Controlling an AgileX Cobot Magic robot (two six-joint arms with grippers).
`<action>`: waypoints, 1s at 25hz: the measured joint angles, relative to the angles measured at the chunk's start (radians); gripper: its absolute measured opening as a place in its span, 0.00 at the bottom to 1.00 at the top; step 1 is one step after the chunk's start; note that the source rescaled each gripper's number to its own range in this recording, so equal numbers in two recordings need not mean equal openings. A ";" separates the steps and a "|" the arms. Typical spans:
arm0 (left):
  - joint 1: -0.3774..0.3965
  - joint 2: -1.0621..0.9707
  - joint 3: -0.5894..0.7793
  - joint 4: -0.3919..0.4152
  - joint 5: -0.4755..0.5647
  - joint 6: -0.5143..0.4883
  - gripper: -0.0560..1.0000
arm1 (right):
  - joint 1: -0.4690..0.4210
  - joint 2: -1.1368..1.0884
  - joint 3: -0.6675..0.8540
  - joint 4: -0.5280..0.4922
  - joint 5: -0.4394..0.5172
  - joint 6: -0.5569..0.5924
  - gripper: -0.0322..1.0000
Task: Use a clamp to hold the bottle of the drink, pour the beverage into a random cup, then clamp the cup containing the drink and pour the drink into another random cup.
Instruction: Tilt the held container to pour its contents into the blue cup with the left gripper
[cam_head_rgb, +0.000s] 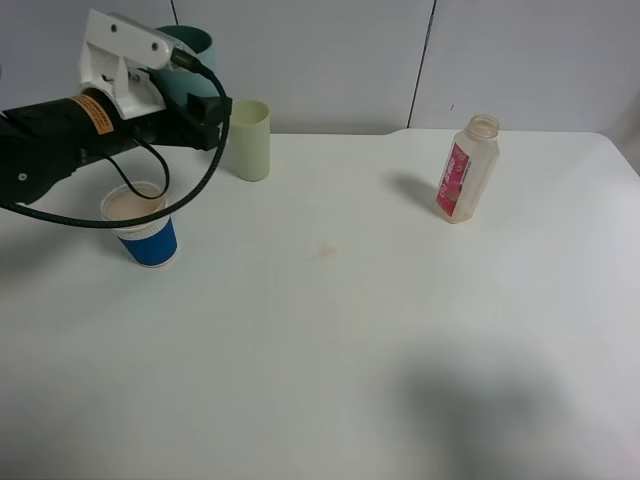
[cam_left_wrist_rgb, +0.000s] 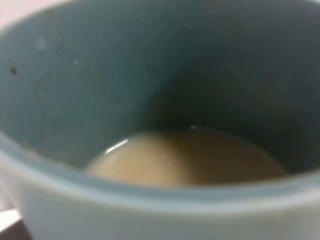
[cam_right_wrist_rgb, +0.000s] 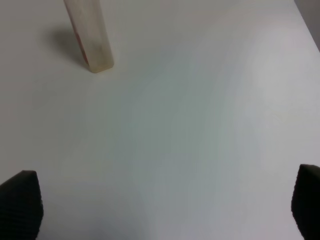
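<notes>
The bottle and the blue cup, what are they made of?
The bottle looks like plastic: cloudy, see-through walls with a pink-red label. The blue cup seems to be paper, though it could be plastic: a matte blue wall with a white band near the top.

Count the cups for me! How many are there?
3. A teal-green plastic tumbler at the back left, a pale yellow-green plastic tumbler just right of it, and a short blue cup with a white band nearer the front.
</notes>
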 joint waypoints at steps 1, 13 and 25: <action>0.048 -0.023 0.000 0.049 0.055 0.000 0.06 | 0.000 0.000 0.000 0.000 0.000 0.000 1.00; 0.313 -0.091 0.000 0.192 0.138 0.000 0.06 | 0.000 0.000 0.000 0.000 0.000 0.000 1.00; 0.474 -0.091 0.003 0.228 0.141 0.000 0.06 | 0.000 0.000 0.000 0.000 0.000 0.000 1.00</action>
